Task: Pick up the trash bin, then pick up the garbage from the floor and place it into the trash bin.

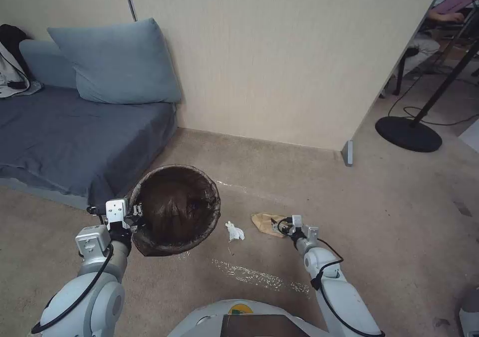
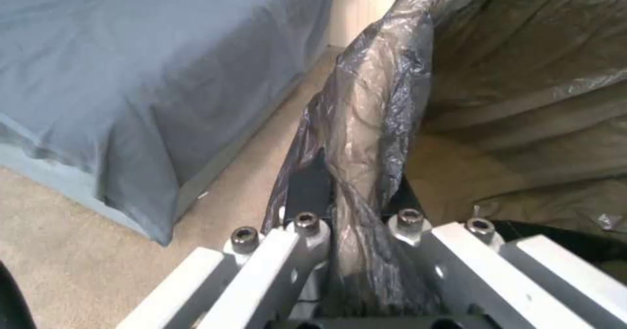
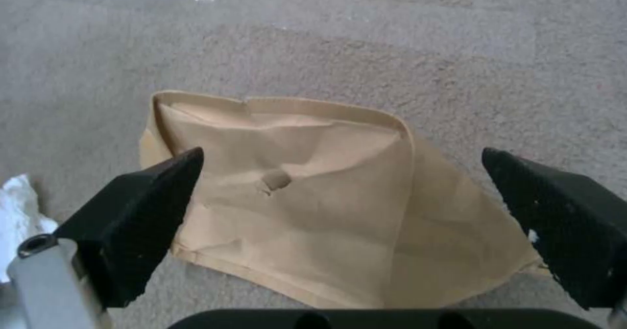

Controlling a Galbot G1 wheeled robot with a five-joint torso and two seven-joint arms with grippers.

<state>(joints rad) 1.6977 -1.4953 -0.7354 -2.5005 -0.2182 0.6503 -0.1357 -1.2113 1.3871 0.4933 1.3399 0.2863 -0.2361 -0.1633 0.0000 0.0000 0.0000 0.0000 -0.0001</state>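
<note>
We stand on a beige carpeted floor [image 1: 389,212] beside a cream wall [image 1: 269,52]; a grey-blue bed [image 1: 75,137] with a blue pillow [image 1: 117,62] lies at ten o'clock, and a black round stand base [image 1: 408,133] sits at two o'clock. A shiny strip of clear tape [image 1: 249,274] glints on the carpet just ahead of our base.

Our left pincer [image 1: 135,216] is clamped on the left rim of the trash bin [image 1: 177,209], at about eleven o'clock; the left wrist view shows its fingers [image 2: 307,192] pinching the folded dark bag [image 2: 372,123] at the rim. We cannot tell whether anything lies inside the liner.

Our right pincer [image 1: 280,224] hovers at one o'clock, jaws spread wide, just over the tan crumpled paper [image 3: 313,197], which lies flat on the carpet between the black pads [image 3: 150,211]. A white crumpled scrap [image 1: 234,232] rests on the floor between the bin and the tan paper.
</note>
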